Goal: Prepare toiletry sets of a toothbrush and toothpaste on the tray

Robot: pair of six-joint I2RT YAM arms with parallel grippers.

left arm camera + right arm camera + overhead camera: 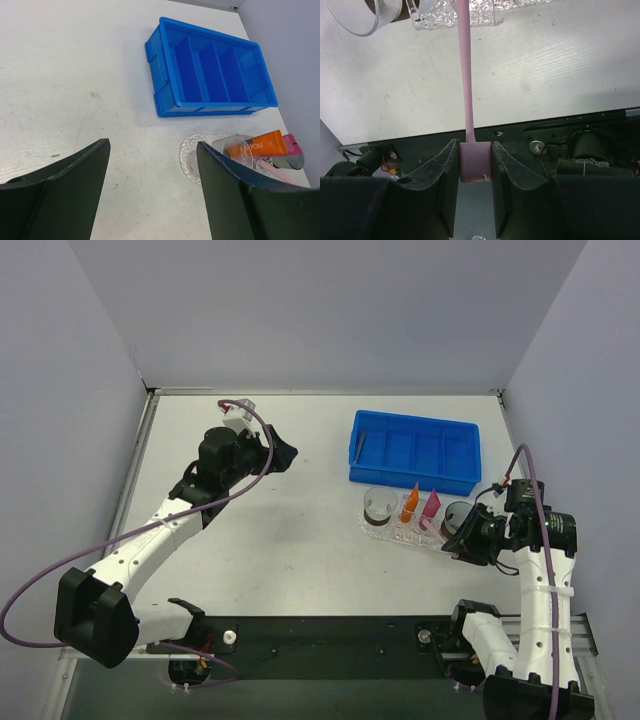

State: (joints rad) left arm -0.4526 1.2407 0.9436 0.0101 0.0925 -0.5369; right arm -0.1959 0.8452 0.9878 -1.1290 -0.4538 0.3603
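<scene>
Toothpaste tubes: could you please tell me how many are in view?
2. The orange tube is on the tray, and the pink tube sits beside it there. The bin shows none, though its walls might hide one.

The counter (75,75) is white and matt, faintly scuffed. The bin (161,55) is smooth, glossy blue plastic. The tray (482,12) is clear plastic, bumpy and glinting. The toothbrush (466,75) looks like smooth, pale satin plastic. The right arm's fingers (442,170) are dull matt black.
</scene>
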